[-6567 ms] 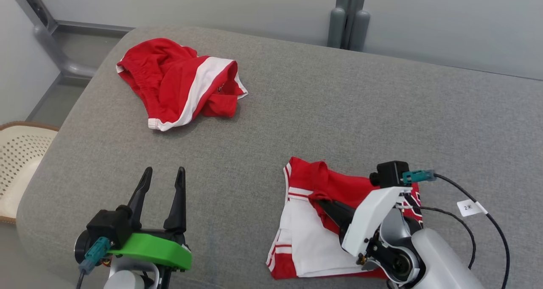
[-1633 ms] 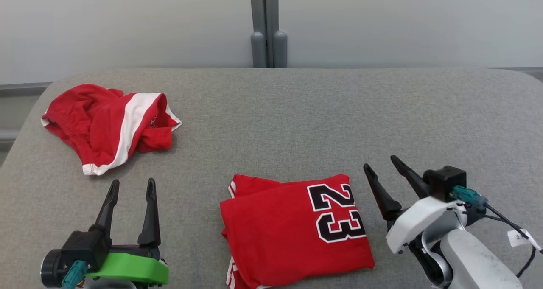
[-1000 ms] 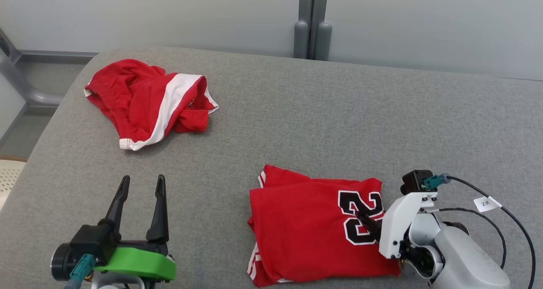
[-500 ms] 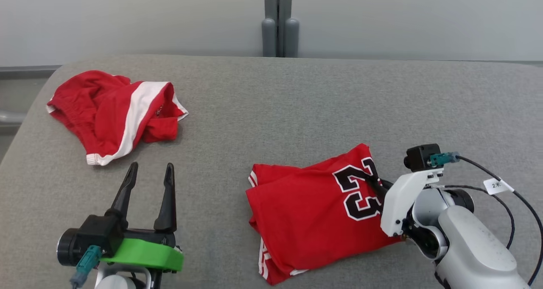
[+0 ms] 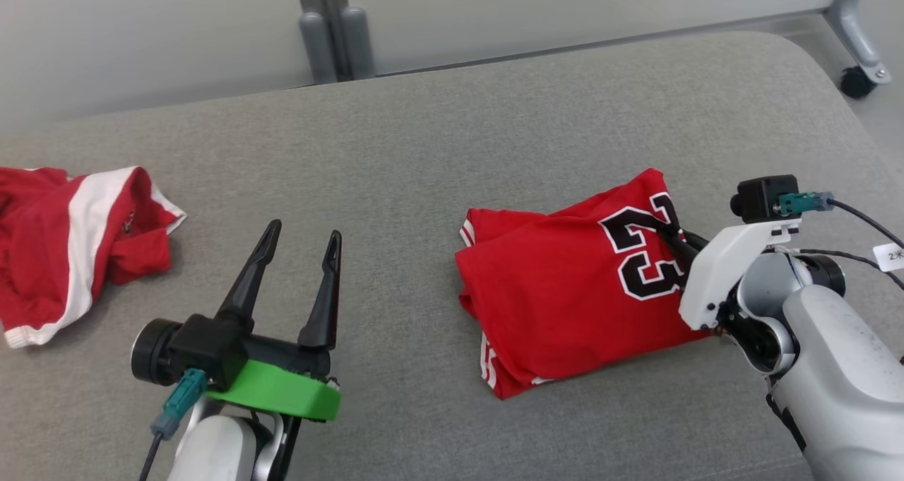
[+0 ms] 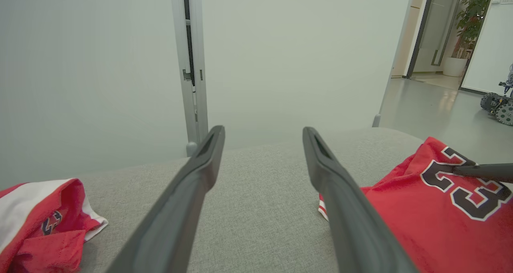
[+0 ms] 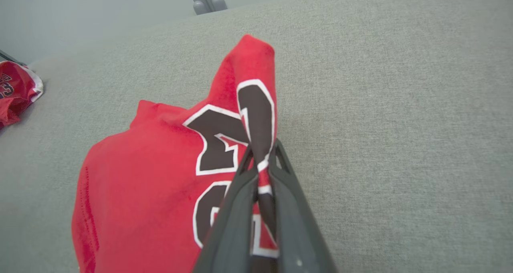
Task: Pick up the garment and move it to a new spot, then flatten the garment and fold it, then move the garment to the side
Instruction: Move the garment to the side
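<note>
Much bare cushion [image 5: 494, 114] around folded jersey [image 5: 565, 304], right pincer [image 5: 667, 230] clamped on its raised edge, left pincer [image 5: 305, 229] spread apart.

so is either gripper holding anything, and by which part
The right gripper pinches the folded red jersey by its edge, at the printed 23. The left gripper is open and holds nothing.
</note>
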